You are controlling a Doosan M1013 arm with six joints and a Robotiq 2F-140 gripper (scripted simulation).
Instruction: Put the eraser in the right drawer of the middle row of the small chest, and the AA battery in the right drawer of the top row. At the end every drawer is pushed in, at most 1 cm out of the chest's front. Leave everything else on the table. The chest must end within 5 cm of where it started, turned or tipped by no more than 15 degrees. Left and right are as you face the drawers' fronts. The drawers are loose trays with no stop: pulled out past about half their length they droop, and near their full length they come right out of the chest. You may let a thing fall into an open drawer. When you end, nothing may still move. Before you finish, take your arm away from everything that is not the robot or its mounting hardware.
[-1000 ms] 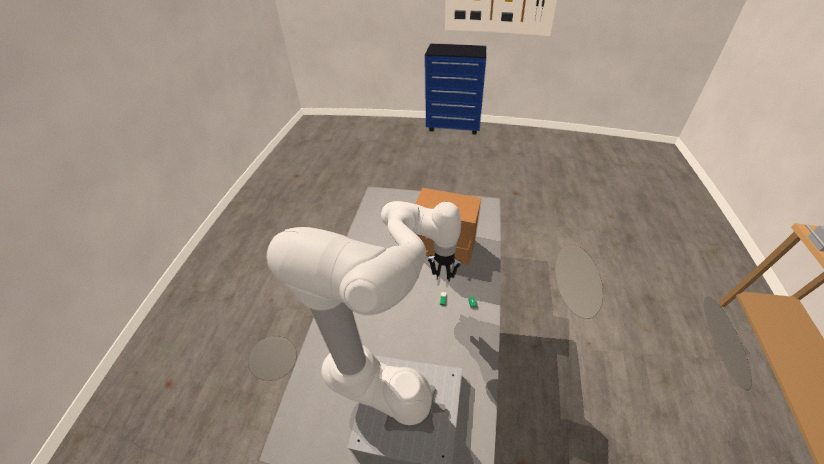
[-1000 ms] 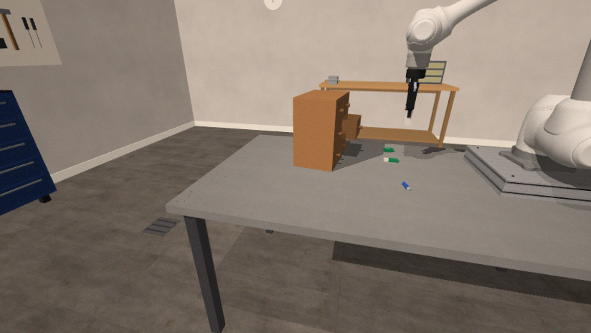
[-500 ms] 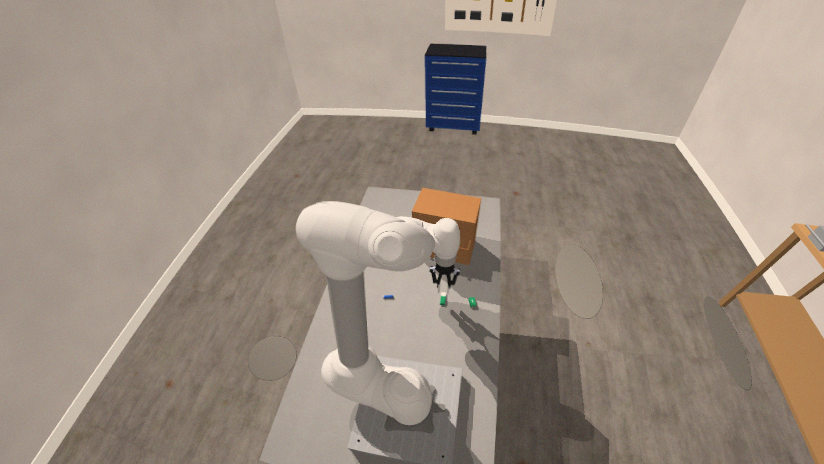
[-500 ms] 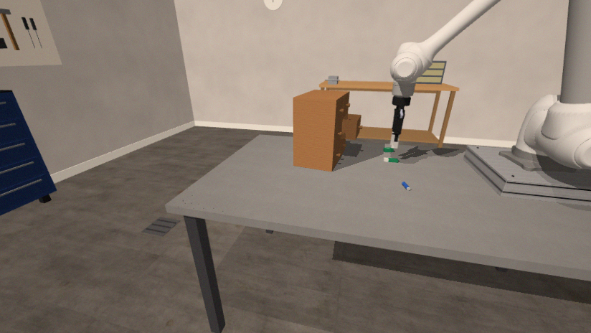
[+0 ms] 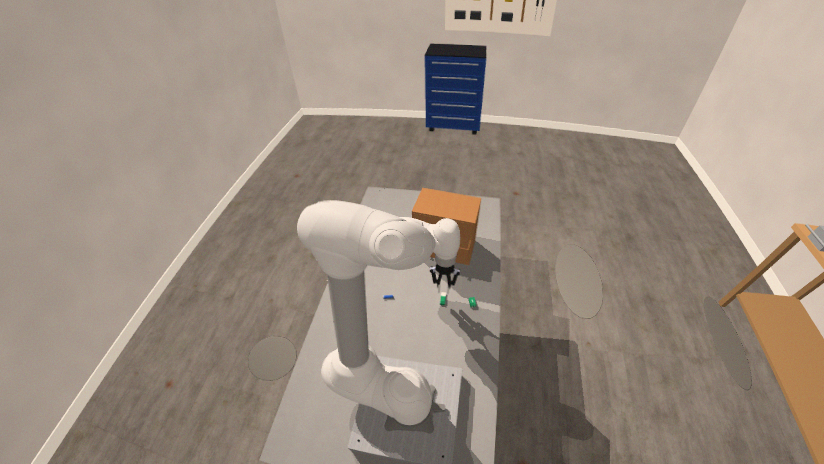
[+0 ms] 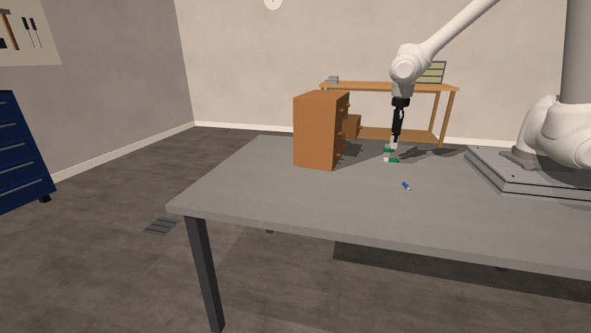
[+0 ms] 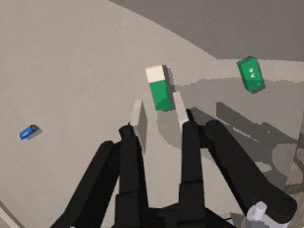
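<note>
The white and green eraser (image 5: 442, 300) (image 6: 391, 160) (image 7: 159, 89) lies flat on the table. My gripper (image 5: 443, 289) (image 6: 393, 145) (image 7: 159, 107) points down above it, its fingers partly open and empty, one to each side of the eraser's green end in the wrist view. The blue AA battery (image 5: 388, 297) (image 6: 406, 186) (image 7: 28, 132) lies on the table, left of the eraser. The orange-brown chest (image 5: 446, 202) (image 6: 314, 132) stands upright. Its right middle-row drawer (image 5: 465, 255) (image 6: 351, 126) is pulled out; its inside is hidden. The other drawers seem in, though the arm partly covers the front.
A green 9V battery (image 5: 472, 302) (image 6: 389, 149) (image 7: 251, 74) lies close to the right of the eraser. The grey table (image 5: 403, 334) (image 6: 256, 186) has its right edge beyond that battery. The open drawer juts from the chest toward the arm.
</note>
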